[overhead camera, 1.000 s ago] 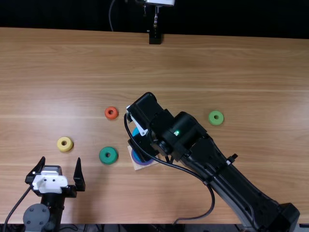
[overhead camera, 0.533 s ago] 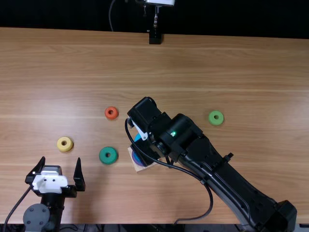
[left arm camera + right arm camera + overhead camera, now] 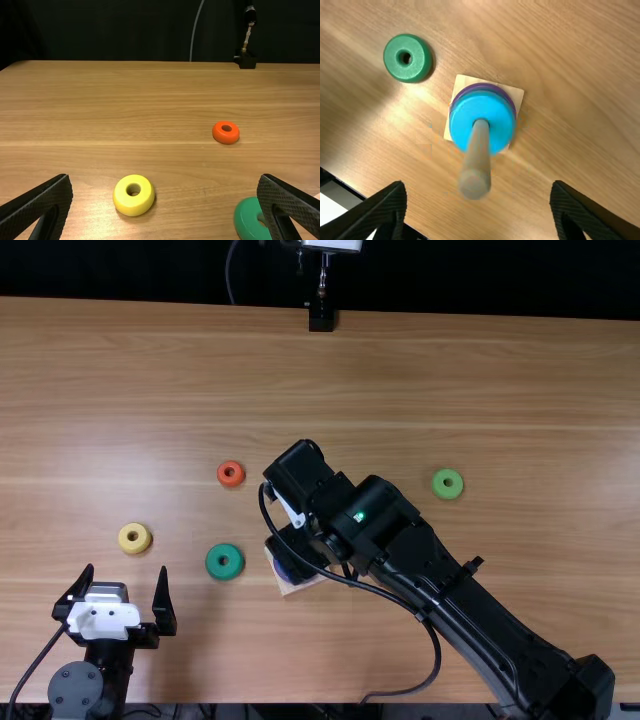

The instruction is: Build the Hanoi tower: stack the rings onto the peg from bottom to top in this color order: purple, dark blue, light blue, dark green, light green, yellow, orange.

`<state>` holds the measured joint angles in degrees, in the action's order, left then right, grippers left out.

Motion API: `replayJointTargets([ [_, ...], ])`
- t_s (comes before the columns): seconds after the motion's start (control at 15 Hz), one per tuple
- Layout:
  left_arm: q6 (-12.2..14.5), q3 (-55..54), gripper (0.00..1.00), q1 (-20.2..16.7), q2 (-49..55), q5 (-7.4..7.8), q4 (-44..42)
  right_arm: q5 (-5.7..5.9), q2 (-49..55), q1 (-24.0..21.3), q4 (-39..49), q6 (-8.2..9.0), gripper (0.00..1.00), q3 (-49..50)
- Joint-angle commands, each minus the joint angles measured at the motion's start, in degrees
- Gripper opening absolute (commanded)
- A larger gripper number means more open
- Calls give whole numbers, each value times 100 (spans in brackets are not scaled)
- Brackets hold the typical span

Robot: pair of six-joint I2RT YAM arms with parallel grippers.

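The stack was under way but well short of finished: on the square wooden base (image 3: 465, 81), the peg (image 3: 476, 167) bore the purple ring (image 3: 484, 86) at the bottom and the light blue ring (image 3: 501, 130) on top, and it could not be made out whether the dark blue one sat between them. Four rings remained loose on the surface (image 3: 400, 370): the dark green ring (image 3: 416, 67) near the base, probably next to go on, then the light green ring (image 3: 439, 488), the yellow ring (image 3: 133, 203) and the orange ring (image 3: 226, 138). The peg alone served as a holder, its upper length bare. Over it, the right gripper (image 3: 479, 191) stood wide open and empty; the left gripper (image 3: 127, 573), near the yellow ring, was likewise spread wide, gripping nothing.
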<state>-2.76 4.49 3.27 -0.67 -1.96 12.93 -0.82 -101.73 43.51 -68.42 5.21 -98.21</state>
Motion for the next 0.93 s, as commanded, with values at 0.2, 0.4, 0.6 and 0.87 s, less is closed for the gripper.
replayJointTargets([
  [0.2, 87, -282, 100, -46, 67, -26, 89, 29, -57, 0, 814, 354, 100, -523],
  [0.4, 87, -282, 100, -46, 67, -26, 99, 61, 4, -712, 1499, 881, 100, -444],
  [0.6, 87, -282, 100, -54, 67, -26, 99, 71, 883, -1600, 2280, 808, 100, 250],
  [0.87, 87, -282, 100, -46, 67, -26, 99, 40, 2782, -2593, 4748, 723, 100, 2720],
])
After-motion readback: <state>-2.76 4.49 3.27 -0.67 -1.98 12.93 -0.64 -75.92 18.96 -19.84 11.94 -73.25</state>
